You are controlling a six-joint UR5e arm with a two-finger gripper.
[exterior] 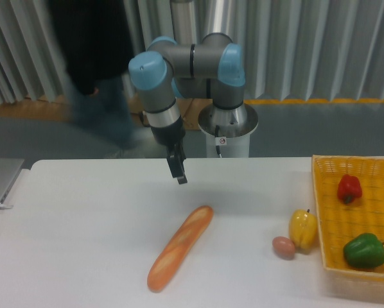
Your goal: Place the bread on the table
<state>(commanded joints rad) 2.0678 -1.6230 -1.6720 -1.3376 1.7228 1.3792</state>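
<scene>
The bread (179, 249) lies flat on the table (83, 218), slanting from near the front edge up toward the middle, well apart from the basket (327, 212) at the right edge. The gripper (179, 172) hangs in the air above and behind the loaf's upper end, holding nothing; whether its fingers are spread or closed cannot be told from this angle. The loaf looks like a light, stiff, smooth-skinned model, likely to pivot if pinched near an end. A hold across its narrow width at mid-length would balance it best. The loaf still lies where it was earlier.
</scene>
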